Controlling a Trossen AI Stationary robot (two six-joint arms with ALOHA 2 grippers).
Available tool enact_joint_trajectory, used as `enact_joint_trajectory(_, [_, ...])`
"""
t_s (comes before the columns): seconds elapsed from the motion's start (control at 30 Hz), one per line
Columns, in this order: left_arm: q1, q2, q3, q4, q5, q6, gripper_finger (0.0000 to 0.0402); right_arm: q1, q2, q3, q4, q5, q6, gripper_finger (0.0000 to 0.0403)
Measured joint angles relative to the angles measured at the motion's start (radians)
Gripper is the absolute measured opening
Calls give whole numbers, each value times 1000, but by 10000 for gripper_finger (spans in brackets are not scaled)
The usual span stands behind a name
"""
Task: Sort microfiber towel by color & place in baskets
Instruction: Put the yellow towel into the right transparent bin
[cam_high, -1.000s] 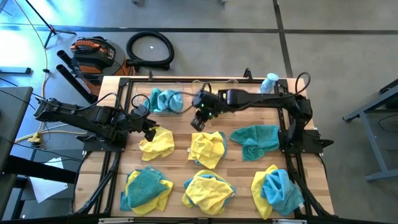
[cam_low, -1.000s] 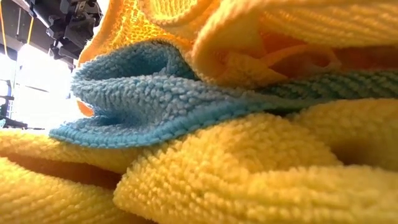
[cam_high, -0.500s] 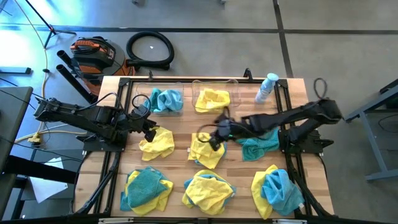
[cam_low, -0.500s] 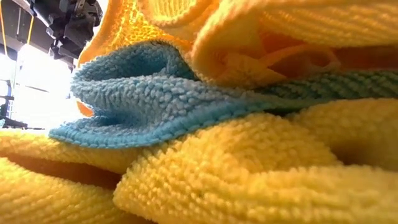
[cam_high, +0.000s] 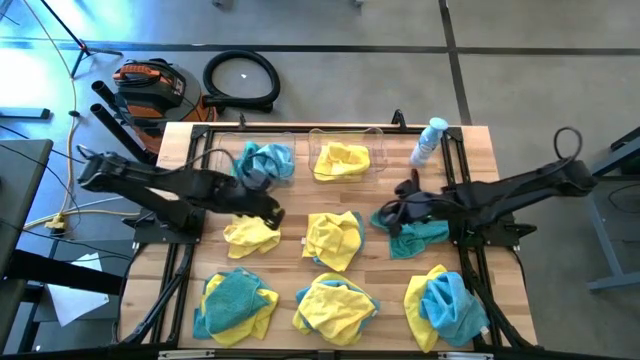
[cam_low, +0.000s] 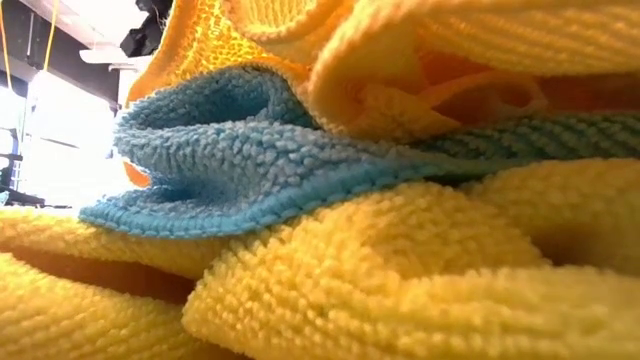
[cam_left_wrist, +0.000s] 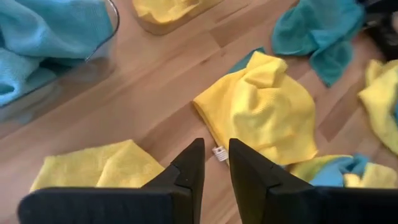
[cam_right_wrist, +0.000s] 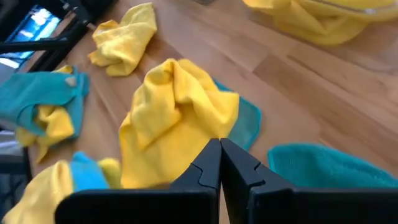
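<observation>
Two clear baskets stand at the table's far edge. The left one (cam_high: 262, 162) holds a blue towel (cam_left_wrist: 43, 34) and the right one (cam_high: 346, 160) a yellow towel (cam_right_wrist: 323, 18). Loose towels lie on the wood: a yellow one (cam_high: 250, 232), a yellow one on a teal one (cam_high: 333, 238), a teal one (cam_high: 415, 232), and mixed heaps along the near edge. My left gripper (cam_high: 274, 214) hangs between the two yellow towels, its fingers (cam_left_wrist: 216, 149) a narrow gap apart with nothing in it. My right gripper (cam_high: 384, 215) is shut and empty (cam_right_wrist: 219, 148) at the teal towel's left edge.
A clear spray bottle (cam_high: 429, 140) stands at the far right beside the baskets. Three heaps of yellow and blue towels (cam_high: 335, 305) lie along the near edge. One of them (cam_low: 330, 200) fills the low view. Bare wood (cam_left_wrist: 155, 81) shows between the baskets and the middle row.
My right gripper has drawn back from in front of the baskets toward the table's right edge and sunk; it now hangs by the teal towel. My left gripper has gone toward the table's right, to the left yellow towel's right edge. No towel has moved.
</observation>
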Motion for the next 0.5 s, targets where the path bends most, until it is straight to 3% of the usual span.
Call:
enact_joint_trajectory(0.23, [-23, 195, 212, -245, -21, -186, 40, 0, -160, -58, -37, -45, -84, 0])
enact_joint_trajectory(0.5, [-27, 289, 226, -310, -29, -279, 37, 0, -215, -58, -74, -86, -206, 0])
